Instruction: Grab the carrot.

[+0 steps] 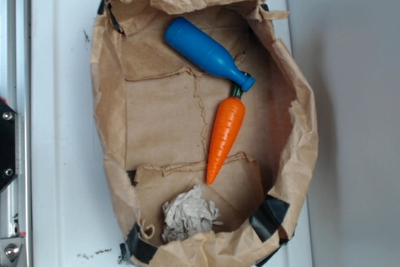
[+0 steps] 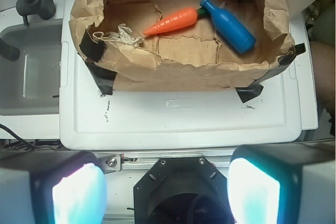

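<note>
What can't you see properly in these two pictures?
- Gripper: the exterior view misses it; the wrist view blurs its fingers and cuts them off at the bottom.
- Carrot stem: tiny, tucked against the blue bottle cap.
- Crumpled paper: partly behind the bag wall in the wrist view.

tool (image 2: 167, 182) pads blurred, edge-cropped

carrot (image 1: 225, 138) top clear, bottle (image 1: 206, 52) touching stem, bag walls (image 1: 300, 123) nr

Carrot (image 1: 225, 137) glossy orange w/ dark green stem. Bottle (image 1: 206, 54) solid blue. Paper bag (image 1: 162, 123) plain brown, black tape (image 2: 97, 72) at corners. Crumpled paper wad (image 1: 189, 214) greyish-white. Lid (image 2: 178, 124) underneath white w/ small black scuffs.
</note>
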Motion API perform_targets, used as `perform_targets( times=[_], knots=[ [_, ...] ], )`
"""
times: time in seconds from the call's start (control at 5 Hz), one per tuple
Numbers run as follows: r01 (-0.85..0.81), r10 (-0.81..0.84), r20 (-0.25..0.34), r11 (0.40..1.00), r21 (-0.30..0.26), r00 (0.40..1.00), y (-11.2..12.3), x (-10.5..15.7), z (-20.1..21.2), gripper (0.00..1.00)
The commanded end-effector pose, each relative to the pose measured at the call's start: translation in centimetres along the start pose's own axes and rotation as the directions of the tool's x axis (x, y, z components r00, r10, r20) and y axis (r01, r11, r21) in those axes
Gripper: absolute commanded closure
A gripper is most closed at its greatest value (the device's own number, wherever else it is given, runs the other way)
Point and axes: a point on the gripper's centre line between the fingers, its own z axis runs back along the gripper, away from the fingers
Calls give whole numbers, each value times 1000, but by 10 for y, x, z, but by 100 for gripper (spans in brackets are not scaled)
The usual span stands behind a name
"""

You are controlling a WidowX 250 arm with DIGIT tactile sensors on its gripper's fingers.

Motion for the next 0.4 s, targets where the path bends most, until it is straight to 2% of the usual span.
perform_targets(
  times=[0.0, 0.2],
  knots=[
    [0, 0, 0, 1000, 0, 1000, 0, 0, 0, 0],
    [-57, 57, 24, 998, 13, 998, 6, 46, -16, 0]
  ],
)
